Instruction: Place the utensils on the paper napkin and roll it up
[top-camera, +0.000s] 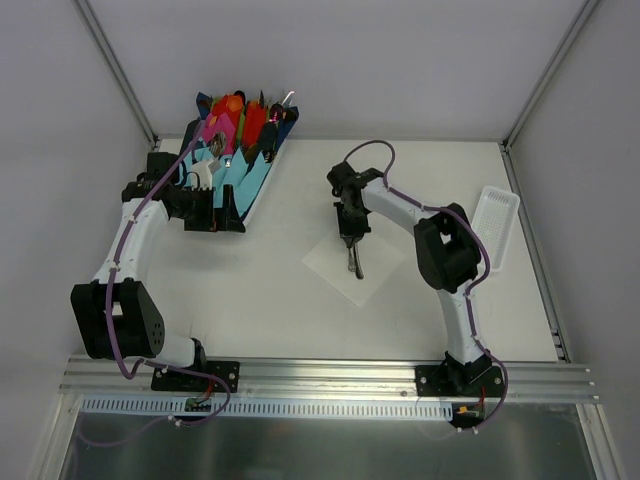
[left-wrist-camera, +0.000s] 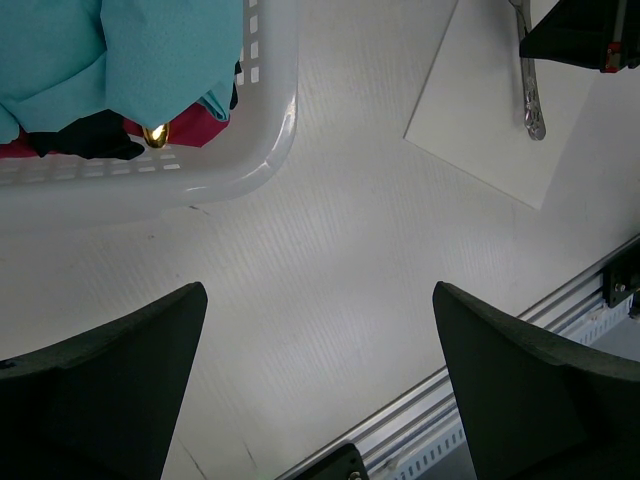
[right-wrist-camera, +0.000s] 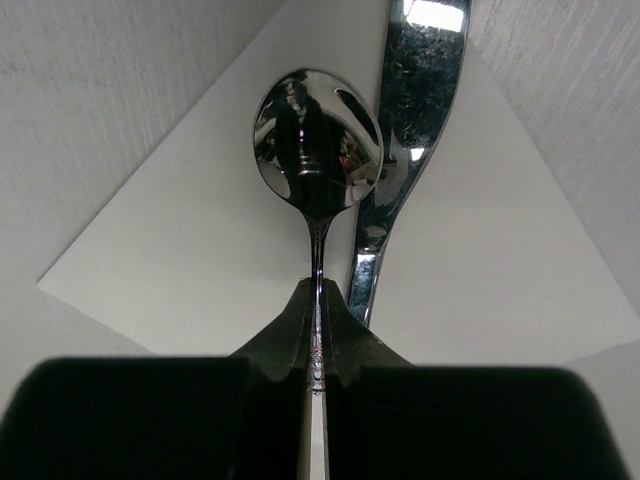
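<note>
On my overhead feed the paper napkin (top-camera: 356, 268) lies flat on the surface (top-camera: 280, 290), turned like a diamond, roughly mid-way across and in front of the right arm. The right end effector (right-wrist-camera: 318, 300) points down over the napkin's far part. Its wrist camera shows the jaws pinched narrow on the thin handle of a spoon (right-wrist-camera: 318, 140), gripping it just behind the bowl. The bowl sticks out ahead of the fingertips, over the white paper. I cannot tell whether the spoon touches the napkin or hangs just above it.

Just beside the spoon, on its right in that view, a knife (right-wrist-camera: 405, 150) lies on the napkin, running nearly parallel to the spoon. Its blade reaches on towards the napkin's far corner.

The left end effector (left-wrist-camera: 318, 295) is well apart from all this, over at the left side of the surface. Its jaws stand wide, with bare surface between the two black fingers (left-wrist-camera: 100, 390) and nothing held. Just ahead of it I see the rounded corner of a white perforated basket (left-wrist-camera: 275, 130) holding light-blue, pink and red napkin bundles (top-camera: 240, 140).

A white ribbed tray (top-camera: 497, 228) sits at the far right edge of the surface, well apart from the napkin and beyond the right arm's elbow.
</note>
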